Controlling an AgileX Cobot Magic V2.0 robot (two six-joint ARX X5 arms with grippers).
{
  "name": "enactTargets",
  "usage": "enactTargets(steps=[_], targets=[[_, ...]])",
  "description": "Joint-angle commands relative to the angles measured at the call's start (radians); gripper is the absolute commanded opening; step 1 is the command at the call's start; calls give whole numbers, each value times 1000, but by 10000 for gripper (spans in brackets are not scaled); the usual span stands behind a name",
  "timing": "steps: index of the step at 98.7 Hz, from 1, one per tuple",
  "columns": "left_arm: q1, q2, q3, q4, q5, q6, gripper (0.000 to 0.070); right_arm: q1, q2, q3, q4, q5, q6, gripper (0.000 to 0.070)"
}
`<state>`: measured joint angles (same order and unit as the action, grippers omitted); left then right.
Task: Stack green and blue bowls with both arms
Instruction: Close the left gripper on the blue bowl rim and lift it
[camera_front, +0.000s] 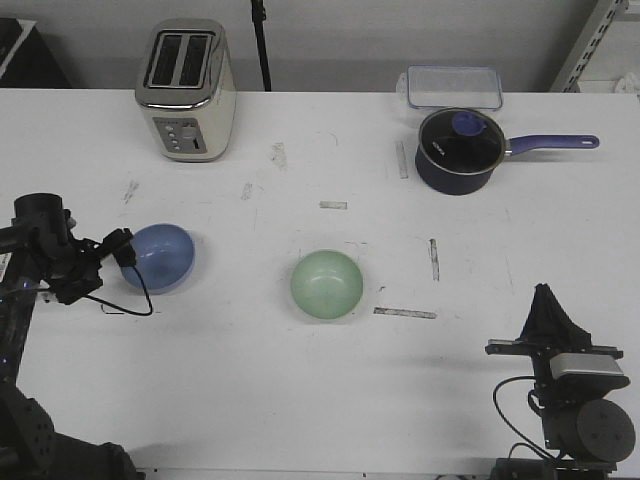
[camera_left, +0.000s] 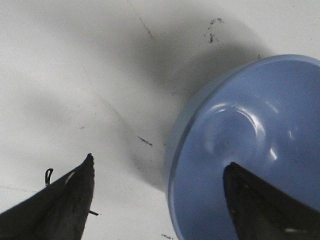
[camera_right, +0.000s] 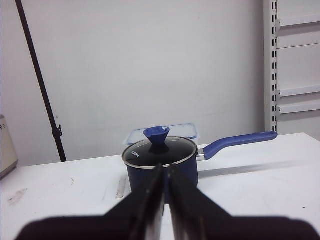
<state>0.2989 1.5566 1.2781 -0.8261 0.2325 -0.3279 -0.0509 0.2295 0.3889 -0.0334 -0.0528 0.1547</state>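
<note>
- Left gripper: I see its jaws spread, straddling the rim of the smooth periwinkle-blue round bowl (one finger inside).
- Right gripper: jaws together, empty.
- Pale mint-green round bowl: table centre.

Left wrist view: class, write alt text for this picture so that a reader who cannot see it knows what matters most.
The left hand is open around the rim of the blue bowl, one dark fingertip over the bowl's inside and the other outside it above the white table. The bowl casts a soft shadow on the scuffed tabletop.
</note>
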Motion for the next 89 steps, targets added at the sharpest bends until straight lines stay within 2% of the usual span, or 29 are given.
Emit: enactTargets(steps=[1,72,78,89], targets=[[0,23,24,5,-3,11,487,2,-2,3,11,0,5,8],[-58,105,23,48,-4,2,480,2,-2,3,11,0,5,7],[-59,111,23,48,-4,2,459,2,-2,3,11,0,5,7],[-59,116,23,48,-9,3,332,2,-2,3,11,0,5,7]])
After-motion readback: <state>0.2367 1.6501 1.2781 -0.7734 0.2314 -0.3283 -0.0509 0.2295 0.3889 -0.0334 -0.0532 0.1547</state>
